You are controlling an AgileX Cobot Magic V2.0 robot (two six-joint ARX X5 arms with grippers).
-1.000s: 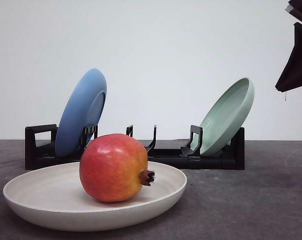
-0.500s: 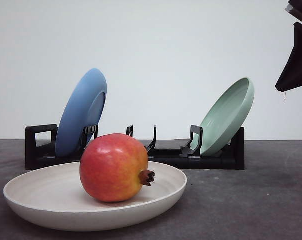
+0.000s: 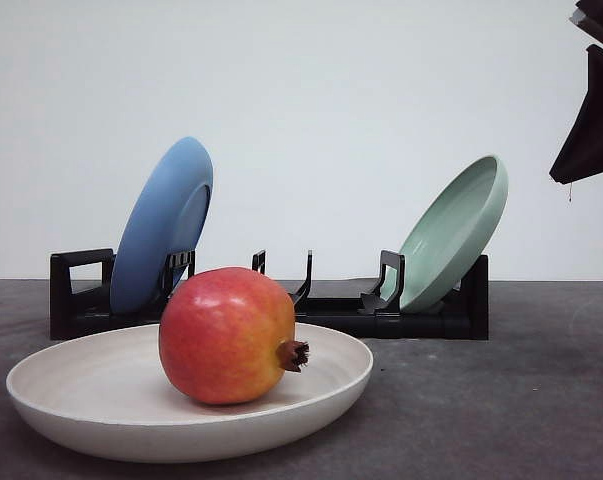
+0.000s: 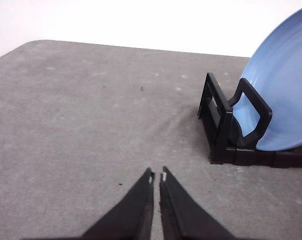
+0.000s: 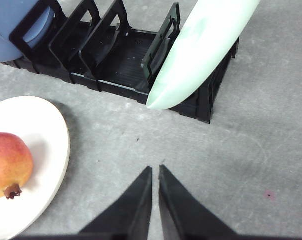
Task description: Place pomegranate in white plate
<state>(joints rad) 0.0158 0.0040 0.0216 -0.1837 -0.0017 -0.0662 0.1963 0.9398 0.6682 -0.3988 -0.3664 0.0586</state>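
Pomegranate (image 3: pixel 226 335) resting inside the white plate (image 3: pixel 71 400), on its side, brown crown pointing to the right in the front view; nothing gripping it. White plate flat on the grey bench (image 3: pixel 501 400), in front of the black dish rack (image 3: pixel 421 320). Blue plate (image 3: pixel 161 225) leaning upright in the rack's left end, pale green plate (image 3: pixel 456 230) tilted in its right end, empty slots between them. Left pincer (image 4: pixel 157 176) above bare bench near the rack's blue-plate end, fingers drawn nearly together with only a thin slit between the tips, holding nothing. Right pincer (image 5: pixel 155 170) likewise narrowed to a slim gap, empty, above open bench just beside the white plate's rim and in front of the green plate. A dark part of an arm (image 3: pixel 591 110) high at the front view's right edge, well apart from the fruit.
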